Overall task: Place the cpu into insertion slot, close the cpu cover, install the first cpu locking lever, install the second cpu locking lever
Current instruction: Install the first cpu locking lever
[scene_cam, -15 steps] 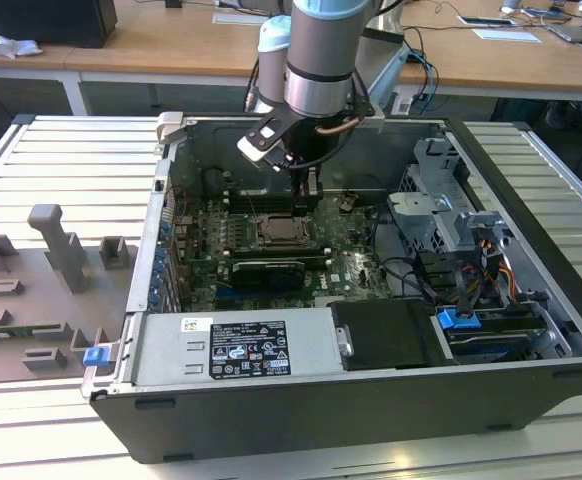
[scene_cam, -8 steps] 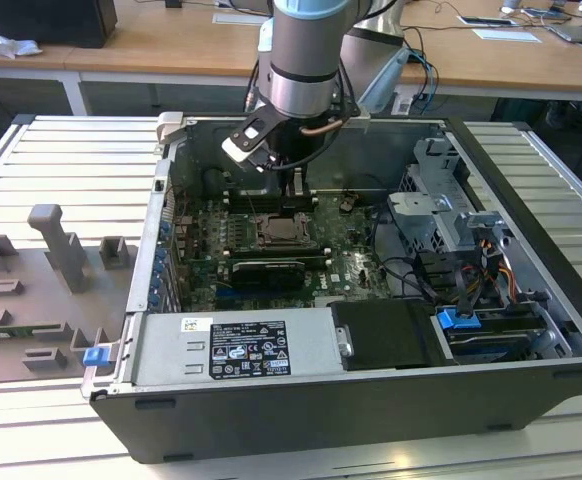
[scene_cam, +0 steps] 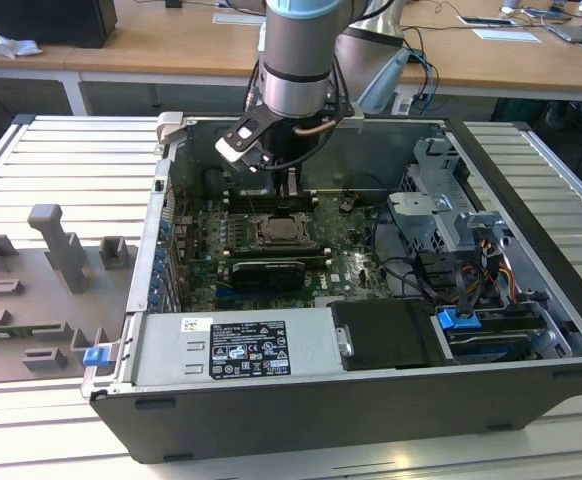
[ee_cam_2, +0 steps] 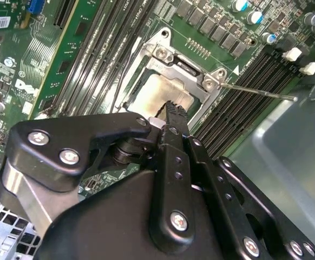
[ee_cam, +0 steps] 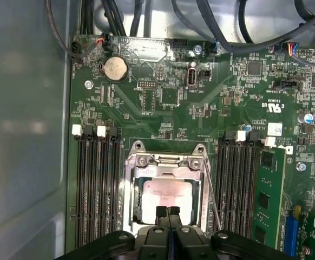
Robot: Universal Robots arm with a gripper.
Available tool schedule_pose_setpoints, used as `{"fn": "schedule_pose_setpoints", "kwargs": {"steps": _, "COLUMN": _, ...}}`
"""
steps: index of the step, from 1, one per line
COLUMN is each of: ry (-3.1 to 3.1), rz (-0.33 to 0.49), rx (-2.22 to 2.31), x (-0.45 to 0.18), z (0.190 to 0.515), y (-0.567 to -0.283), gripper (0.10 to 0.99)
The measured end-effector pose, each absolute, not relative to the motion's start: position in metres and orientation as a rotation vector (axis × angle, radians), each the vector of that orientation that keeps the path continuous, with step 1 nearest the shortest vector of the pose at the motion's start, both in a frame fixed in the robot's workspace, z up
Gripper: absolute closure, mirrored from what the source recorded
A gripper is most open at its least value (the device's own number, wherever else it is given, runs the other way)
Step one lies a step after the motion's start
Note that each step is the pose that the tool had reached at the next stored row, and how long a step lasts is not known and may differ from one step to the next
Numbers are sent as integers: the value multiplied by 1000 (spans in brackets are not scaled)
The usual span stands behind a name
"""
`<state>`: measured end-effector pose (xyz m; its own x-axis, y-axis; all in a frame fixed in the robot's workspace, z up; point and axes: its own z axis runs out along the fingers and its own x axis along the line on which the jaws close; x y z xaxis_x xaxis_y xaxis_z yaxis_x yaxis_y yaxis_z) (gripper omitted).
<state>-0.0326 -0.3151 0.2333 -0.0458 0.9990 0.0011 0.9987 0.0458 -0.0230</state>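
the gripper (ee_cam: pixel 168 210) has its two fingertips pressed together with nothing held between them. it hangs close over one edge of the cpu (ee_cam: pixel 165 190); whether the tips touch it i cannot tell. the cpu lies flat in the socket (scene_cam: pixel 285 232), which sits in the middle of the exterior view, just below the arm (scene_cam: pixel 296 60) that comes down from the top centre of the frame into the open computer case (scene_cam: pixel 301 420). the cover (ee_cam: pixel 165 161) is folded down over the cpu, whose pale metal top shows through the cover's square window. a thin wire lever (ee_cam_2: pixel 257 93) sticks out from one corner of the socket and slants across the black memory slots (ee_cam: pixel 95 184) beside it. a grey tray (scene_cam: pixel 31 300) of moulded blocks lies at the exterior view's left, outside the case.
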Motion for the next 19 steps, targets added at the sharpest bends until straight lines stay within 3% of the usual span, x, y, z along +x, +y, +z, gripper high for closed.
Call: {"fn": "schedule_pose_setpoints", "kwargs": {"steps": 19, "ry": -2330, "rz": 26, "rx": -2084, "x": -34, "z": 275, "y": -315, "gripper": 980}}
